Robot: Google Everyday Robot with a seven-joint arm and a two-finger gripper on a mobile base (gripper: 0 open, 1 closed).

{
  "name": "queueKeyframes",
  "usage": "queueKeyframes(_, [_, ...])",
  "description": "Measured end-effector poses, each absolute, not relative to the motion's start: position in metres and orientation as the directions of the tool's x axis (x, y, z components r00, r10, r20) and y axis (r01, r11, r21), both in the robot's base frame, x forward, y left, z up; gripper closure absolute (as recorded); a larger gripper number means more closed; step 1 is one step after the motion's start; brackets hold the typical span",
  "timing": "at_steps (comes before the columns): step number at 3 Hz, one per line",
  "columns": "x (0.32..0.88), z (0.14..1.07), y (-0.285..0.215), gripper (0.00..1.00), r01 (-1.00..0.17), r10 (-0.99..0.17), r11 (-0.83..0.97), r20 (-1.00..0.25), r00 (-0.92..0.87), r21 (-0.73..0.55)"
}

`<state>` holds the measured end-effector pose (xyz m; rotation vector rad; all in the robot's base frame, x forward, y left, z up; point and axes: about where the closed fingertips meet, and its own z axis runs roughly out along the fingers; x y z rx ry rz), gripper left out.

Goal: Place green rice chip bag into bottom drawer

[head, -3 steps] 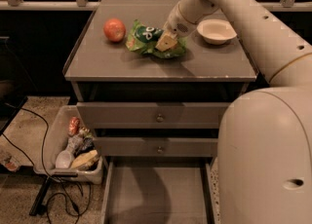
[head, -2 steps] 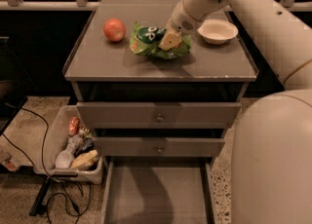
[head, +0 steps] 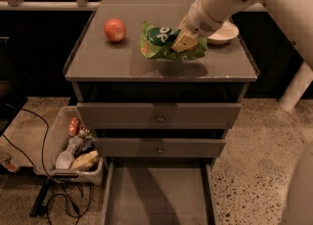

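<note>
The green rice chip bag (head: 164, 42) is crinkled bright green foil with a dark round logo. It hangs just above the grey cabinet top (head: 107, 60) and casts a shadow below it. My gripper (head: 184, 41) comes in from the upper right and is shut on the bag's right side, with a tan finger pad (head: 182, 43) pressed on the foil. The bottom drawer (head: 156, 197) is pulled out at the foot of the cabinet, with a bare flat grey floor.
A red-orange apple (head: 114, 29) sits on the cabinet top to the left of the bag. A white bowl (head: 224, 33) sits at the back right. Two upper drawers with knobs (head: 159, 118) are closed. A bin of clutter (head: 73, 150) and cables (head: 58, 202) lie on the floor to the left.
The bag has risen a little off the cabinet top in my gripper and shifted slightly right. The arm has swung up and out of the foreground.
</note>
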<state>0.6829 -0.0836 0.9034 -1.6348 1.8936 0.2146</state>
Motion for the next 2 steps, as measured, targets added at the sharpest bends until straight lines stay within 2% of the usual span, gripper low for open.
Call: queueKeyframes(2, [0.61, 0.896, -0.122, 1.0, -0.926, -0.846, 0.267, -0.525, -0.092, -0.268])
